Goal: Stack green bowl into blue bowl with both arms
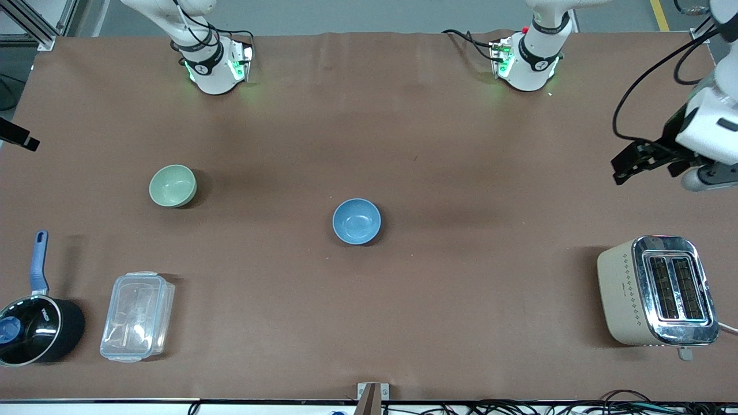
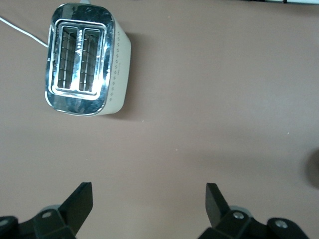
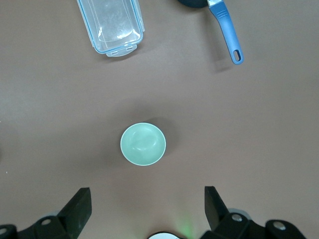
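Note:
The pale green bowl stands upright and empty toward the right arm's end of the table. In the right wrist view the green bowl lies below my right gripper, which hangs high over the table between its base and the bowl, open and holding nothing. The sky-blue bowl stands empty near the table's middle, nearer to the front camera than the green bowl. My left gripper hovers over the left arm's end of the table, far from both bowls. In its wrist view the left gripper is open and holds nothing.
A cream and chrome toaster stands near the front edge at the left arm's end. A black saucepan with a blue handle and a clear plastic container sit near the front edge at the right arm's end.

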You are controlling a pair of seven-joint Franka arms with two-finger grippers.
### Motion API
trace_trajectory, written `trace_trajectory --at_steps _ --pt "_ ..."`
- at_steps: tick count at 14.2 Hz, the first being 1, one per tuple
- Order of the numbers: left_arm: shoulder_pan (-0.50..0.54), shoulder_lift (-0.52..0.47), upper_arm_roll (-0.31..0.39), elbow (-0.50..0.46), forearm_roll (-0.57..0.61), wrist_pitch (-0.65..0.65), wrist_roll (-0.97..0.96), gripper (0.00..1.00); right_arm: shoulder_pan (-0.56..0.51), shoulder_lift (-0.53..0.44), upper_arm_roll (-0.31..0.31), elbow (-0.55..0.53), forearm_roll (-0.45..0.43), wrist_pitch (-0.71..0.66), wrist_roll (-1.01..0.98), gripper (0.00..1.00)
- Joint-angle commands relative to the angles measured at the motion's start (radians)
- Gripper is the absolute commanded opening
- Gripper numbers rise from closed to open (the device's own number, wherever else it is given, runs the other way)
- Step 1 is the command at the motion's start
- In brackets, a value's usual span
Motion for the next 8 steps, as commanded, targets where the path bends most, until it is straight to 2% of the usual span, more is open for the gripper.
trace_trajectory --at_steps 1,4,8 --pt "0.039 -0.03 -0.006 -0.011 -0.04 -0.022 0.079 1.0 -0.021 -0.003 0.014 0.005 0.01 -0.007 -0.01 1.0" --pt "0.011 -0.069 0.038 -0.039 -0.045 -0.045 0.113 1.0 -0.024 -0.003 0.011 0.005 0.008 -0.007 -0.012 1.0" --pt "-0.107 -0.143 0.191 -0.124 -0.071 -0.054 0.184 1.0 -0.025 -0.003 0.011 0.023 0.008 -0.006 -0.01 1.0"
